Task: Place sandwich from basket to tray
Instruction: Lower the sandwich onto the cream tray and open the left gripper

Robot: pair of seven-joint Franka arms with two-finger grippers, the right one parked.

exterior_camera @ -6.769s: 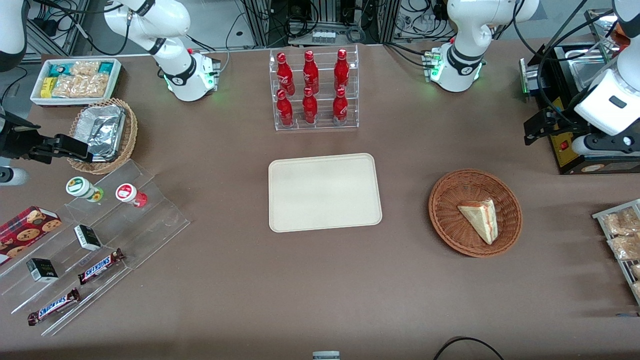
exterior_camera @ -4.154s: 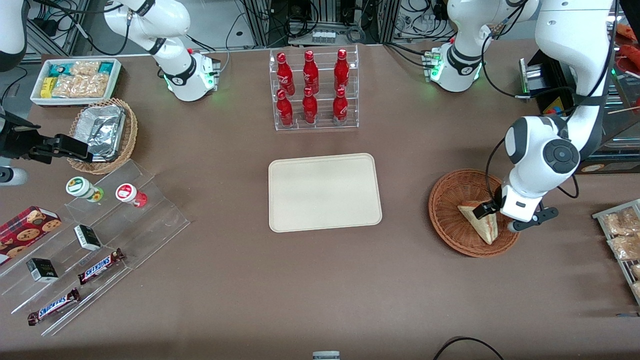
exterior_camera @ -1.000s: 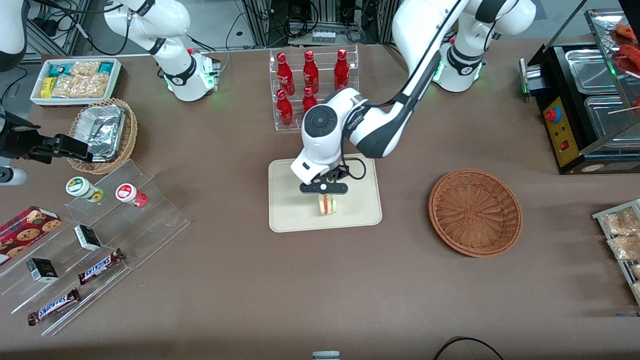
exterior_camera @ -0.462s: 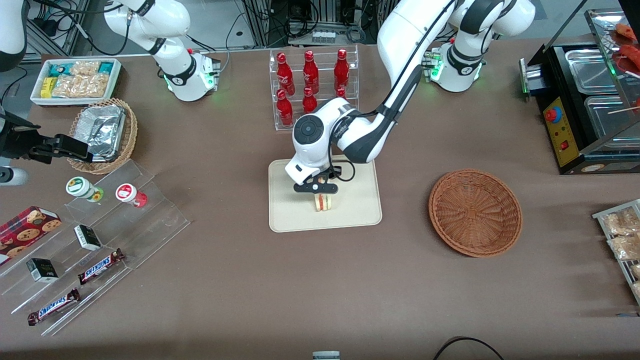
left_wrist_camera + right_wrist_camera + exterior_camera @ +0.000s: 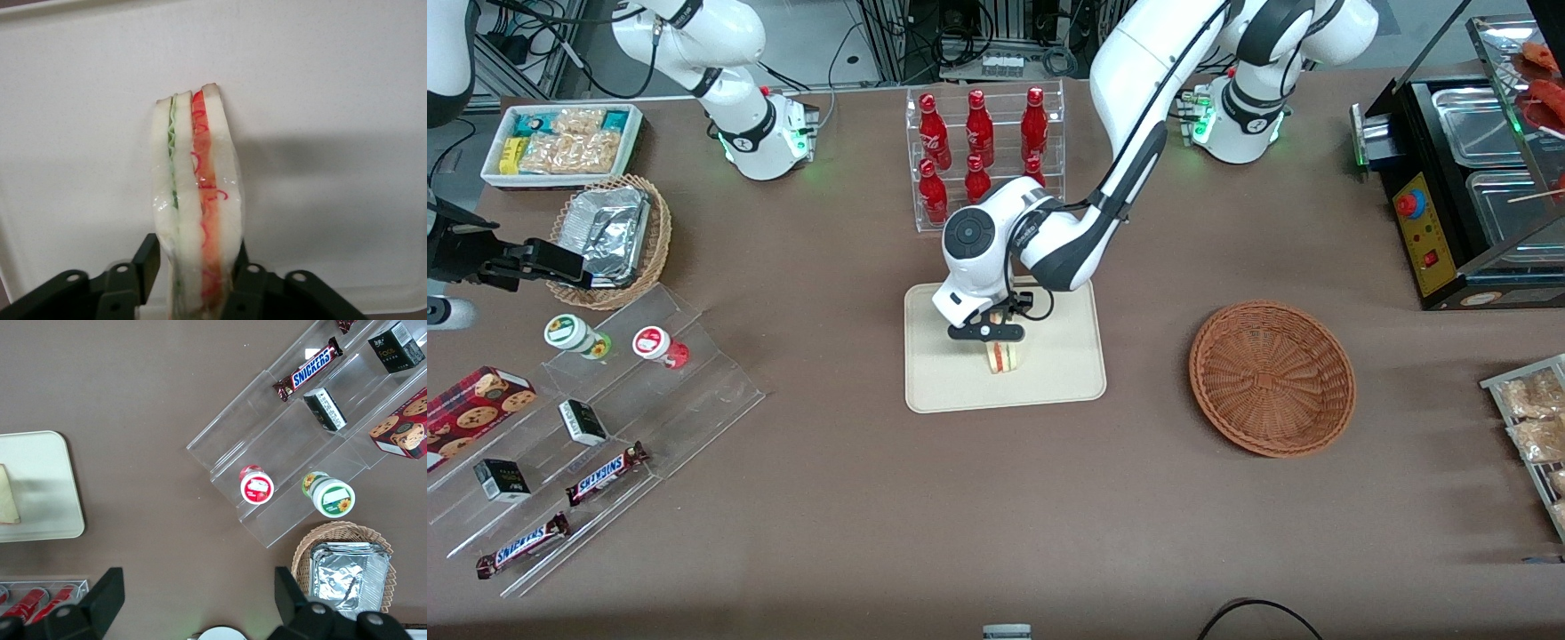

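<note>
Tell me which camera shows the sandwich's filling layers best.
The left wrist view: the sandwich fills it, red and green layers plain, between the pincer's opening jaws over the tray. The front view shows it small beneath the pincer; the right wrist view catches only a pale bread corner.

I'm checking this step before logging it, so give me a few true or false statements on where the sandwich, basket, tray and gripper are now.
1. The sandwich is over the tray. True.
2. The basket holds the sandwich. False: nothing lies in the basket.
3. The gripper is opening its jaws to release the sandwich. True: the wrist view shows it between them.
4. The sandwich lies flat on its broad bread face. False: it is on edge, filling layers showing.
5. The gripper is above the basket. False: it is above the tray.
</note>
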